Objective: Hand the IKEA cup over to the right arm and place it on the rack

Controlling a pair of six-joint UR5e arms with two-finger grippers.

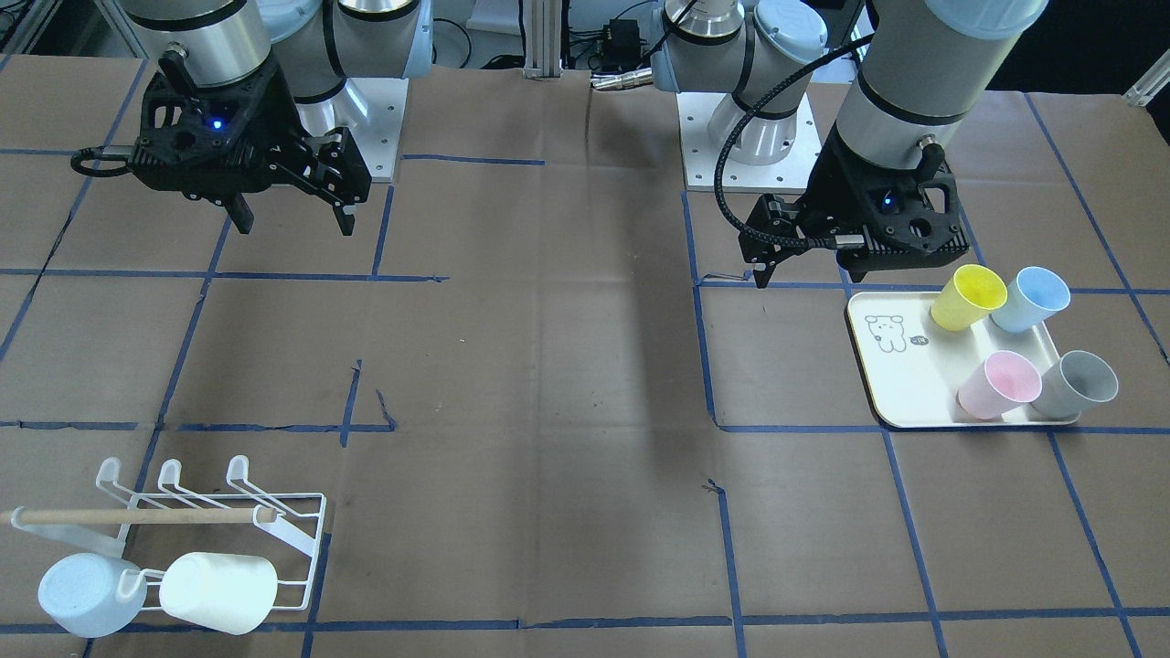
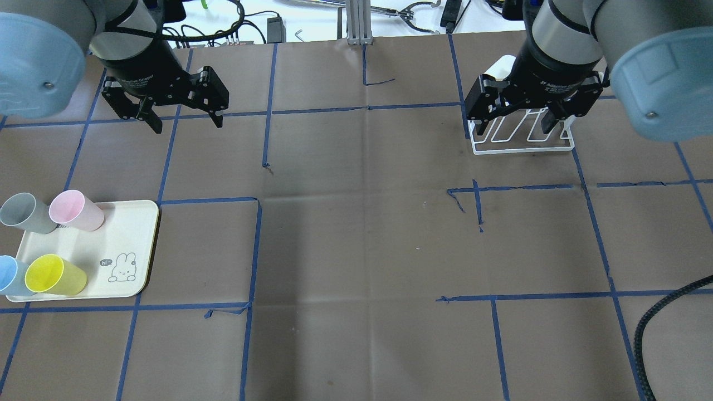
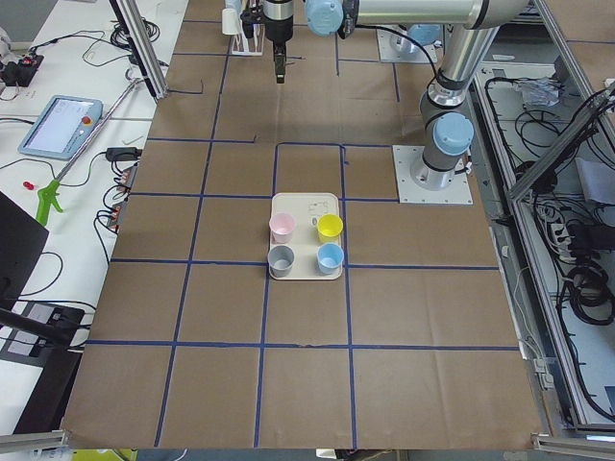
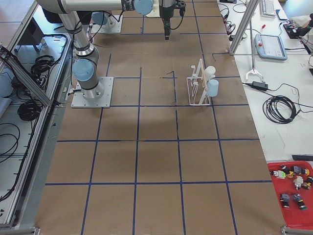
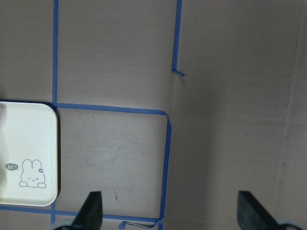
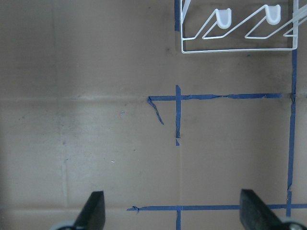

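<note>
Both pairs of jaws stood wide open and empty, the left gripper (image 2: 186,125) and the right gripper (image 2: 515,132) each hanging above the table. In the overhead view, at 7 o'clock of the left gripper, the cream tray (image 2: 133,234) carried the yellow cup (image 2: 55,275), blue cup (image 2: 11,275), pink cup (image 2: 75,210) and grey cup (image 2: 25,213). The rack (image 1: 137,516) showed at 1 o'clock in the right wrist view, and in the front view it had a white cup (image 1: 219,592) and a pale blue cup (image 1: 87,594) on its prongs.

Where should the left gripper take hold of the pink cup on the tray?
Probably the rim, from above: the pink cup stands upright, mouth open. Pinch its wall on the side facing the bare part of the tray, away from the grey cup.
</note>
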